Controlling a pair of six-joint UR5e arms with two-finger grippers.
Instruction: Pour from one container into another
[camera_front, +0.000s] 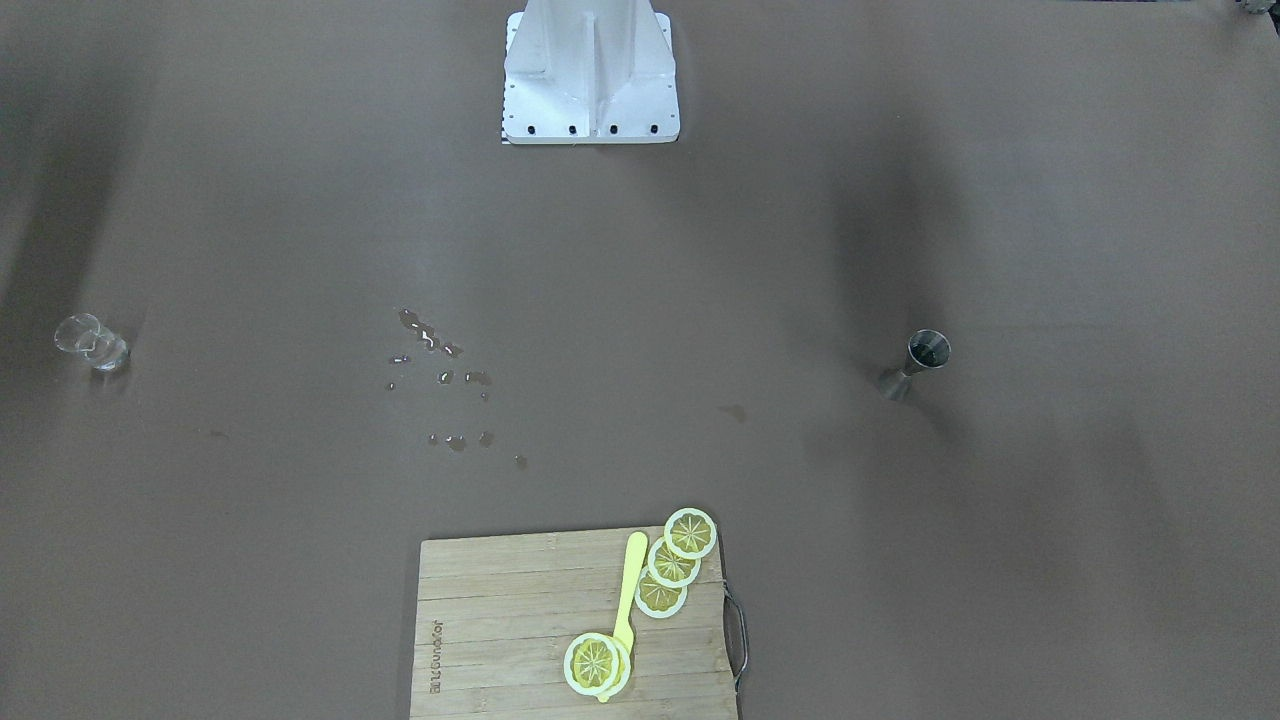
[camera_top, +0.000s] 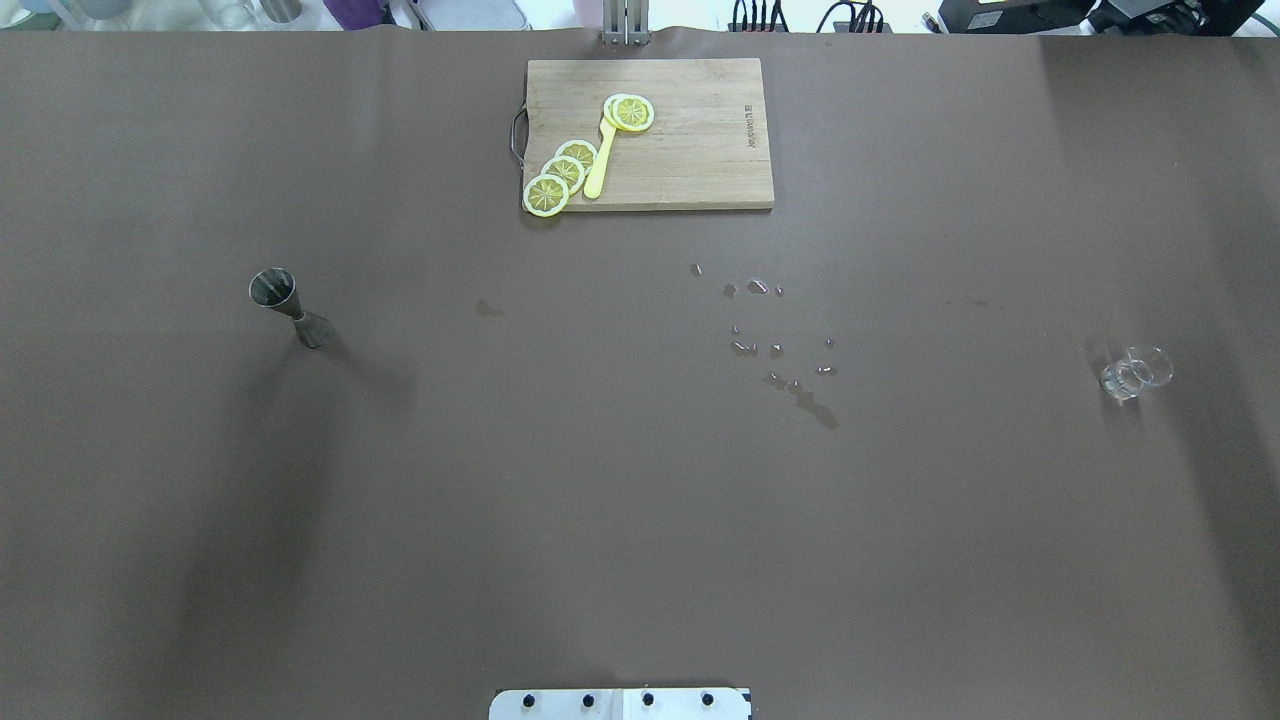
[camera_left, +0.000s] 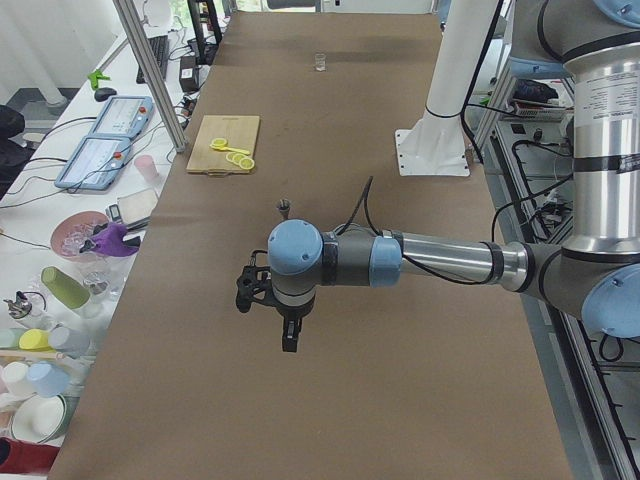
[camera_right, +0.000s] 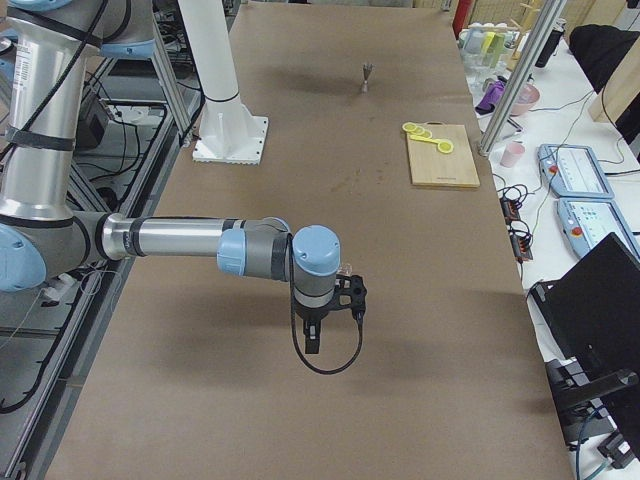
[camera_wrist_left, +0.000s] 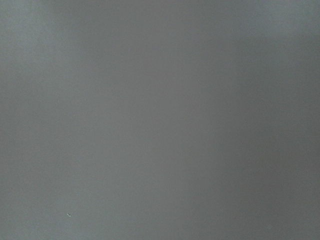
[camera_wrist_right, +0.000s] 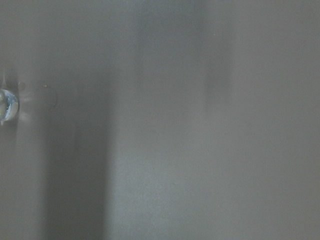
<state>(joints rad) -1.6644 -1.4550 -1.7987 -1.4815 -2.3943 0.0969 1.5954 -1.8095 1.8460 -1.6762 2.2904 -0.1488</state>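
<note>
A steel jigger (camera_front: 918, 362) (camera_top: 285, 305) (camera_left: 284, 208) (camera_right: 367, 76) stands upright on the robot's left side of the brown table. A small clear glass (camera_front: 92, 343) (camera_top: 1135, 372) (camera_left: 320, 62) stands on the right side and also shows at the left edge of the right wrist view (camera_wrist_right: 6, 105). My left gripper (camera_left: 288, 338) hangs above the table at its left end, short of the jigger. My right gripper (camera_right: 312, 342) hangs above the right end. Both show only in the side views, so I cannot tell whether they are open or shut. Neither touches a container.
Several spilled drops (camera_top: 780, 345) (camera_front: 440, 375) lie between the middle and the glass. A wooden cutting board (camera_top: 700, 150) (camera_front: 500, 640) with lemon slices (camera_top: 560, 175) and a yellow spoon (camera_top: 600, 165) lies at the far edge. The white robot base (camera_front: 590, 70) stands at the near edge.
</note>
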